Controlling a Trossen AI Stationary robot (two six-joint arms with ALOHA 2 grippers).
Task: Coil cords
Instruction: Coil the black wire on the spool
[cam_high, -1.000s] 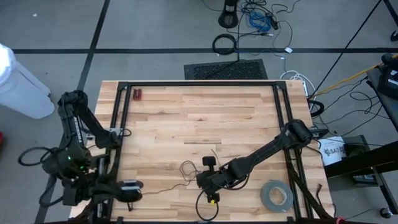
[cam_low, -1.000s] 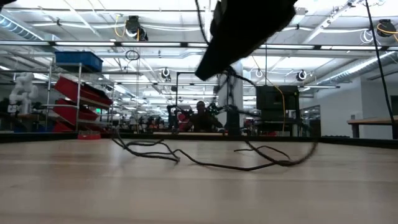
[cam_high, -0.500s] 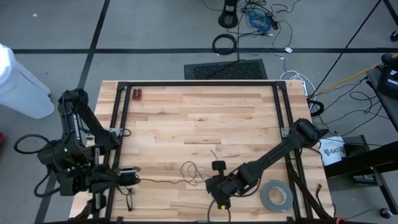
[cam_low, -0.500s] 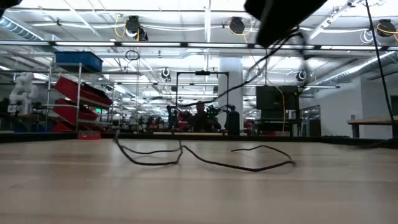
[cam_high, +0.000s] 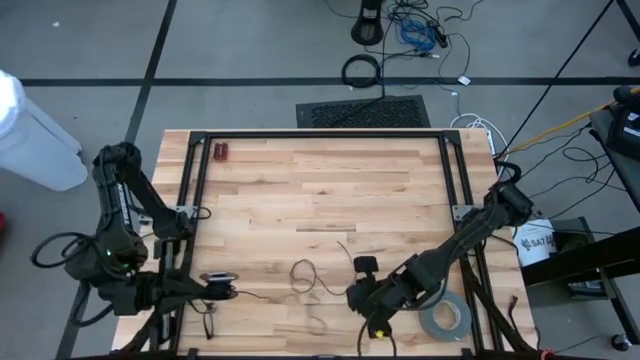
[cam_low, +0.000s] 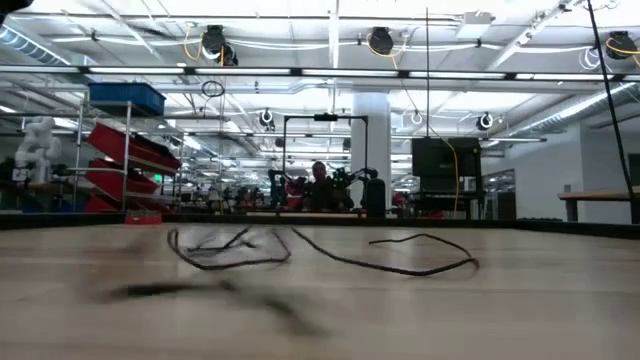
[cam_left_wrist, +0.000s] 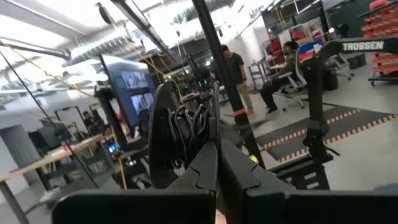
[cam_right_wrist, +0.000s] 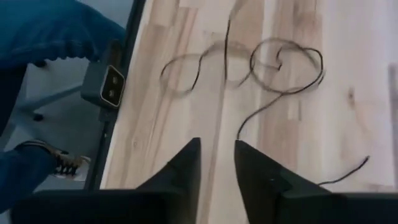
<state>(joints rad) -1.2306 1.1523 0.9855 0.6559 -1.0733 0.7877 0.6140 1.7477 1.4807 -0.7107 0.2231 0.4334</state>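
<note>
The cord is thin and black. Part of it is a small bundle (cam_left_wrist: 186, 132) at my left gripper (cam_high: 222, 290), which is shut at the table's near left edge. The remainder lies in loose loops on the wood (cam_high: 303, 276) (cam_right_wrist: 277, 62) (cam_low: 400, 262), and a strand (cam_high: 265, 294) runs from the loops to the left gripper. My right gripper (cam_right_wrist: 217, 163) hovers open above the table, to the right of the loops (cam_high: 372, 308), with nothing between its fingers. My left gripper has several turns of the cord bunched at its shut fingertips (cam_left_wrist: 198, 127). Whether the turns are pinched or wound round the fingers, I cannot tell. The fingers point about level, along the near edge toward the right. The bundle is clear of the table.
A grey tape roll (cam_high: 445, 316) lies at the near right, close to my right arm. A small red object (cam_high: 222, 152) sits at the far left. Black frame rails (cam_high: 195, 180) border the tabletop. Bare wood fills the middle and far part.
My right gripper has risen and gone toward the table's right edge, leaving the low view. The strand that ran up to it now lies on the table. The loops nearest the left gripper have shifted. My left wrist has turned a little.
</note>
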